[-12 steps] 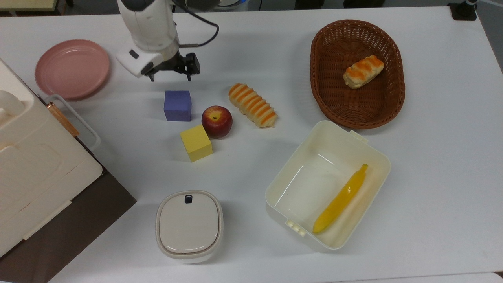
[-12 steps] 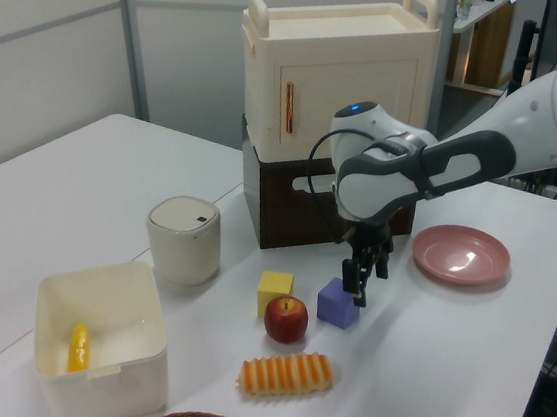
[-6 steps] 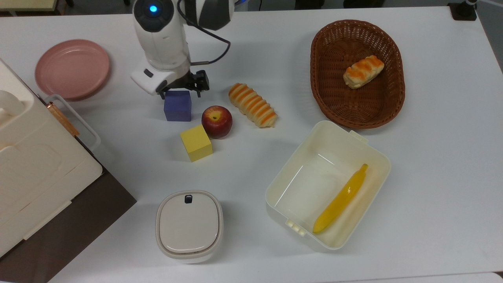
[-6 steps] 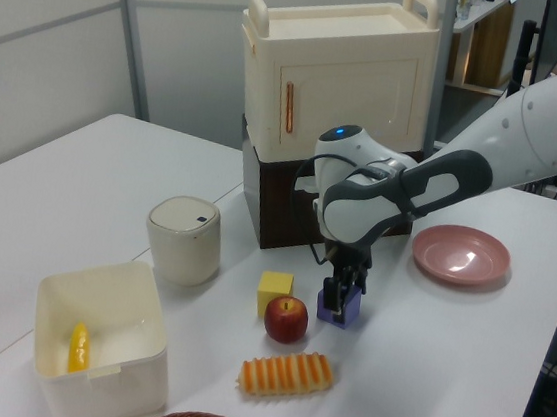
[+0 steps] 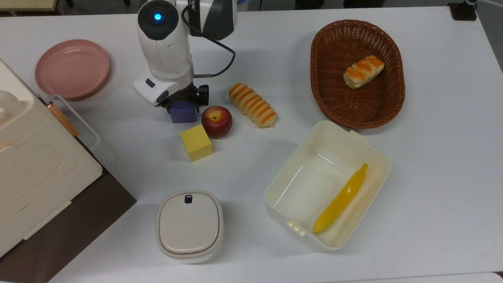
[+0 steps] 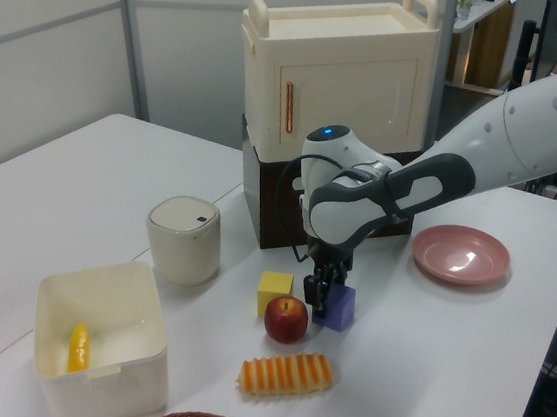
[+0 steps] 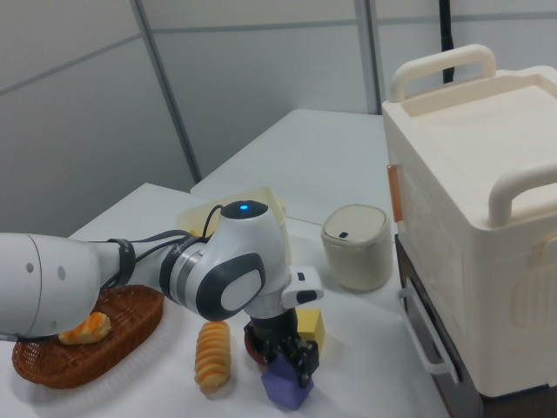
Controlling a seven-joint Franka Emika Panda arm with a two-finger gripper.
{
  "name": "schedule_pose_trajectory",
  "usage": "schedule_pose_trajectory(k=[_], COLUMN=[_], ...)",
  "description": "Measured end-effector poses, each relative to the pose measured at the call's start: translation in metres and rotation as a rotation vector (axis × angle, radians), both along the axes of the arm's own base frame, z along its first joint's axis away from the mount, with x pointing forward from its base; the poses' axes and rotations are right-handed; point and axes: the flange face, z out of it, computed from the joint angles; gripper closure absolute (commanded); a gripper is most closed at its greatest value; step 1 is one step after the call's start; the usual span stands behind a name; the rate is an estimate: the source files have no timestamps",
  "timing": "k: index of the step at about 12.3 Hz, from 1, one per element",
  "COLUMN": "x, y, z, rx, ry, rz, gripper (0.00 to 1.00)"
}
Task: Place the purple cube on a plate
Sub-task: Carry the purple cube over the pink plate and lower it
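Off to the top view's left of the gripper (image 5: pixel 183 103), well apart from it, the pink plate (image 5: pixel 72 68) sits bare. The gripper itself has dropped in the last second from hovering behind the purple cube (image 5: pixel 182 112) to straddling it — fingers either side, though whether they have clamped I cannot tell. The cube rests on the table (no lift yet). Just right of the gripper sits the apple (image 5: pixel 217 121), close enough to nudge — so the grasp looks imminent.
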Motion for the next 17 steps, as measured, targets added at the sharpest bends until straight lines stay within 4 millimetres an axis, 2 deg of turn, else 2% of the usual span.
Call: schedule_pose_trajectory(k=[3,4,6,7,10,12,14,15,17], x=[0.001,0.000,-0.005,-0.010,-0.048,-0.073,-0.097,-0.104,-0.115], y=[-0.014,-0.025,-0.060,-0.079,-0.169,-0.218,-0.259,-0.270,-0.293], z=[0.004,0.006,0.018,0.026,0.060,0.062,0.057,0.055,0.052], rx=[-0.003,-0.005,-0.008,-0.009,-0.011,-0.008,-0.014,-0.014,-0.018], ry=[-0.009,-0.013,-0.021,-0.020,-0.018,-0.010,0.010,0.016,0.021], rz=[-0.022,-0.035,-0.045,-0.041,-0.015,0.000,0.004,0.002,-0.011], gripper=[0.59,0.59,0.59,0.59,0.58,0.52,0.47,0.43,0.00])
